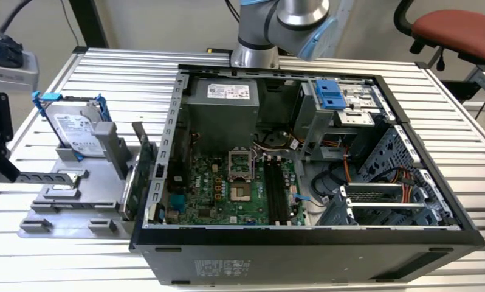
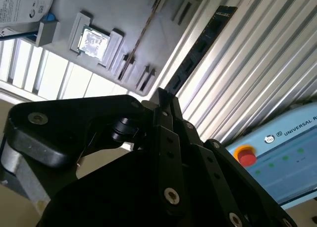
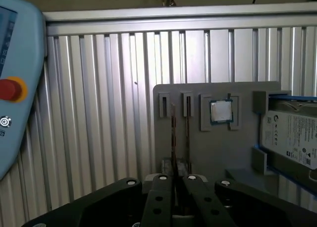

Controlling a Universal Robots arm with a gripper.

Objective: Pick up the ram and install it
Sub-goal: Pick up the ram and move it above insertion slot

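The ram (image 2: pixel 198 48) is a thin dark stick with black chips, reaching out from my fingertips over the ribbed table. My gripper (image 2: pixel 162 100) is shut on its near end. Edge-on in the first wrist view, the ram (image 3: pixel 173 138) is a thin line running from the gripper (image 3: pixel 173 181) toward the grey holder plate (image 3: pixel 198 152). At the exterior view's far left, the gripper (image 1: pixel 11 175) holds the ram (image 1: pixel 44 177) level well above the holder plate (image 1: pixel 64 204). The motherboard's black memory slots (image 1: pixel 276 191) lie inside the open computer case (image 1: pixel 307 243), well to the exterior view's right.
On the holder plate are a hard drive (image 1: pixel 76 131), a processor chip (image 3: pixel 221 111) and an upright green card (image 1: pixel 138 173). A light blue pendant with a red button (image 2: pixel 277 152) lies on the table near the gripper. The arm's base (image 1: pixel 254 36) stands behind the case.
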